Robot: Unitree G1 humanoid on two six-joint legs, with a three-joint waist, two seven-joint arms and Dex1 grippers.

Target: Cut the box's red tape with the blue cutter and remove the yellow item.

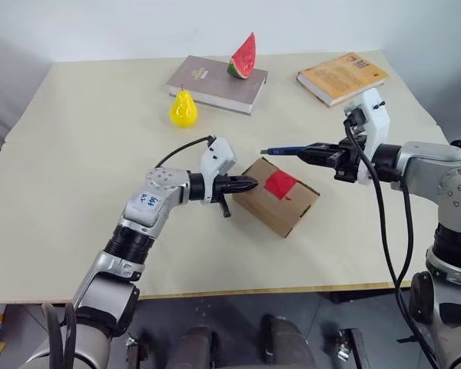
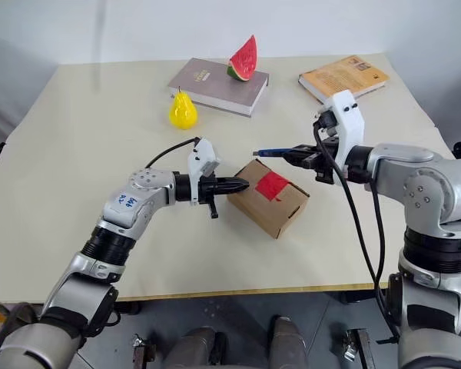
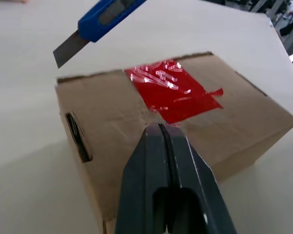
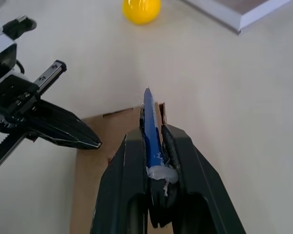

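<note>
Open tabletop (image 1: 77, 192) left of and in front of the small brown cardboard box (image 1: 280, 206). Blocked at its left end by the closed left gripper (image 1: 250, 184), above by the slim blue cutter (image 1: 280, 151). Farther back: yellow pear (image 1: 183, 108), grey book (image 1: 215, 84), orange book (image 1: 342, 77).

You are looking at a lab or test room set up for robot trials. A plain cream table (image 1: 77, 231) stands against a bare white wall (image 1: 138, 27), with a grey floor below its near edge. Props sit at the far side: a plastic pear (image 1: 183, 108), a watermelon slice (image 1: 243, 58) on a book (image 1: 215, 84), and another book (image 1: 342, 77) at the far right.
</note>
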